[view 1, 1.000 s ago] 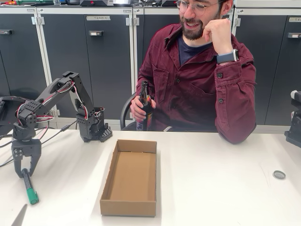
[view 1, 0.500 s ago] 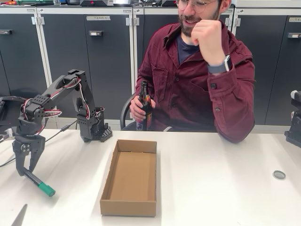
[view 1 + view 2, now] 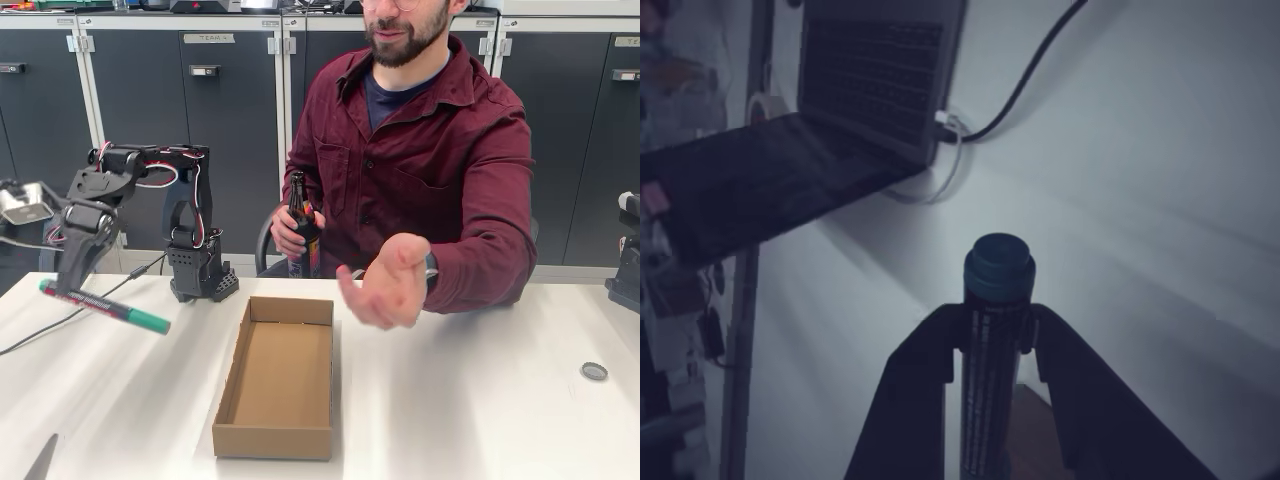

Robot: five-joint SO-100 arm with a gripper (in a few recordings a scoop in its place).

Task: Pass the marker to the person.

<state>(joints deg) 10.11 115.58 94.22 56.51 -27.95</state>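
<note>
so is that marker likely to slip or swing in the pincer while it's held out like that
The marker looks stiff, so it probably won't sag. The pincer pinches it near its uncapped end, leaving most of the barrel sticking out, so it may pivot. In the wrist view the barrel is smooth and round between the fingers, so it could slide or roll.

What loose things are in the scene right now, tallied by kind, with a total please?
Markers: 1, the marker, held off the table in the pincer
Cardboard boxes: 1, the open box
Bottles: 1, the brown bottle in the person's hand
Bottle caps: 1, the cap
Total: 4
</note>
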